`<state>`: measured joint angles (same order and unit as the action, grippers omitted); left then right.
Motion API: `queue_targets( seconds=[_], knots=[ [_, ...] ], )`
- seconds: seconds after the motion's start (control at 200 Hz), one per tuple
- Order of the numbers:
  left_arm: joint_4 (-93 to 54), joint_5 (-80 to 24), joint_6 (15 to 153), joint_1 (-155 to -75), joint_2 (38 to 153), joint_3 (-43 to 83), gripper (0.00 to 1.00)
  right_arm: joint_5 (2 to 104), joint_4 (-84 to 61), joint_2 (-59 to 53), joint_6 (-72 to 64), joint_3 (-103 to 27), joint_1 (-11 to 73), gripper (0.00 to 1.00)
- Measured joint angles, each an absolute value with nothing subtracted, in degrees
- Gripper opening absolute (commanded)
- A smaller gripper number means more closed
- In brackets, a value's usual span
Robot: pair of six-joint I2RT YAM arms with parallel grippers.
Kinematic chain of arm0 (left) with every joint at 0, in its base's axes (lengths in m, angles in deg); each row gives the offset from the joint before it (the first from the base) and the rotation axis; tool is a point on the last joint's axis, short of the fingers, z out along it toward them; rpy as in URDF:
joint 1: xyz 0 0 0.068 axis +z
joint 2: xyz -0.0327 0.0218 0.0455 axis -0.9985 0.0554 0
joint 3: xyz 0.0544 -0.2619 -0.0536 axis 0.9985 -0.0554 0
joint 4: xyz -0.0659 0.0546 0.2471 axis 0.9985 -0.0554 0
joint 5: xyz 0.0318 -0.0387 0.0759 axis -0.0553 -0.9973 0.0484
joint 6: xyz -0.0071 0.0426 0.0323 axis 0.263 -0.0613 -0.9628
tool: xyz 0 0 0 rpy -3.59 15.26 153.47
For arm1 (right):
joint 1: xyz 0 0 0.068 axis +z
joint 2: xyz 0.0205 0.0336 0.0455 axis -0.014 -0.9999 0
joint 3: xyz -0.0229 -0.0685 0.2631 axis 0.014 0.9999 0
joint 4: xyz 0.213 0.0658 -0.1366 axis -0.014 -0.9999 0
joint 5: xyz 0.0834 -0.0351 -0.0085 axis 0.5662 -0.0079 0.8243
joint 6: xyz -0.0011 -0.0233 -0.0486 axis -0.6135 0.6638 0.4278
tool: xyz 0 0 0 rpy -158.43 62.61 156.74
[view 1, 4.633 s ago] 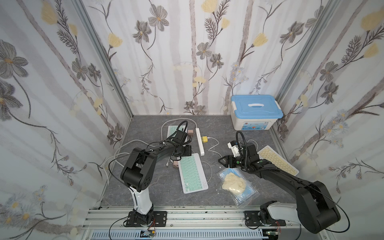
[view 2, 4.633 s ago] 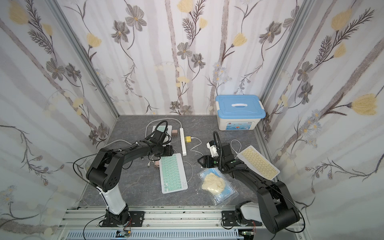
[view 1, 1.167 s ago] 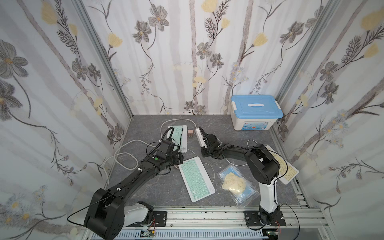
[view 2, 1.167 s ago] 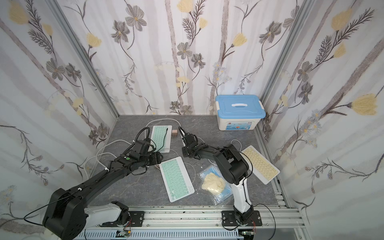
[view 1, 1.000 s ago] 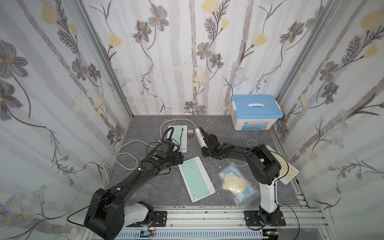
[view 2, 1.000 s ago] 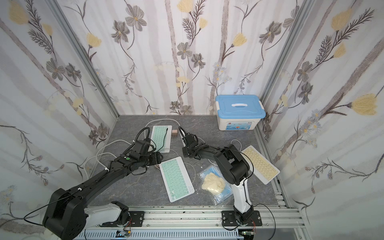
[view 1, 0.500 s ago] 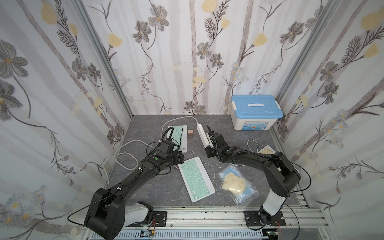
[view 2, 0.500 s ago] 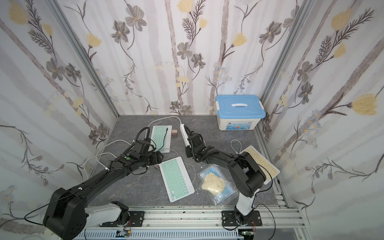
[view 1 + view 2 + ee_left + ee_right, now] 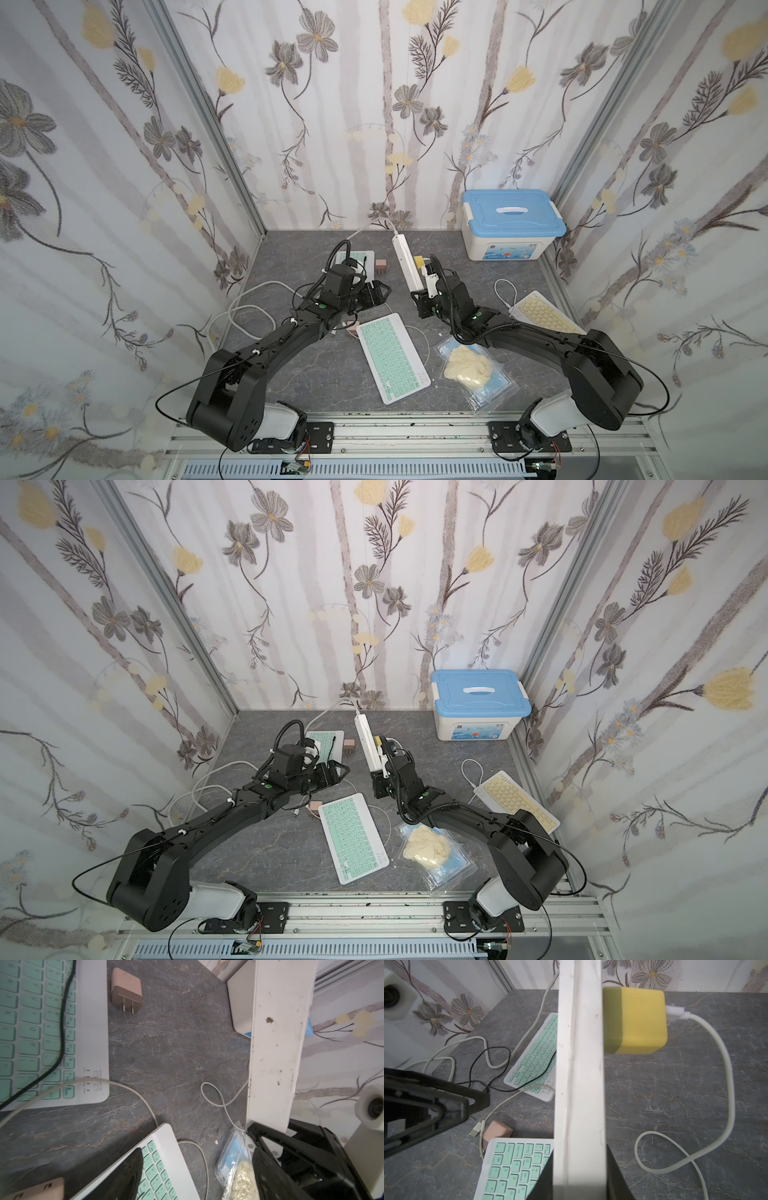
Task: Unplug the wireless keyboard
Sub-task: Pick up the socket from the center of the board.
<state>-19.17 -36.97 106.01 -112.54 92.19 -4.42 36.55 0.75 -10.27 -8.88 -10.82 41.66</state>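
Note:
My right gripper is shut on the near end of a white power strip, holding that end above the table. A yellow charger sits plugged into the strip. Its white cable runs toward a yellow keyboard at the right. A mint-green keyboard lies in the middle. A loose USB plug and a pink charger lie by its far corner. My left gripper hangs open above that corner, holding nothing.
Another mint-green keyboard lies at the back under black and white cables, with a second pink charger beside it. A blue-lidded box stands at the back right. A plastic bag of gloves lies near the front.
The right gripper has moved to the power strip and closed on it. The left gripper's jaws have widened.

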Motion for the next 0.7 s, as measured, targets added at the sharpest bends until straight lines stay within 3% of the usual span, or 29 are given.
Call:
queue_targets(
  seconds=[0.39,0.699],
  knots=[
    [-10.5,-35.2,114.3,-115.1,102.8,4.2,0.98,35.2,3.8,-10.9,-8.4,-10.5,43.6,0.0],
    [-7.4,-31.7,117.6,-116.3,108.1,8.6,0.95,30.6,2.9,-11.1,-9.2,-10.6,43.6,0.0]
  ],
)
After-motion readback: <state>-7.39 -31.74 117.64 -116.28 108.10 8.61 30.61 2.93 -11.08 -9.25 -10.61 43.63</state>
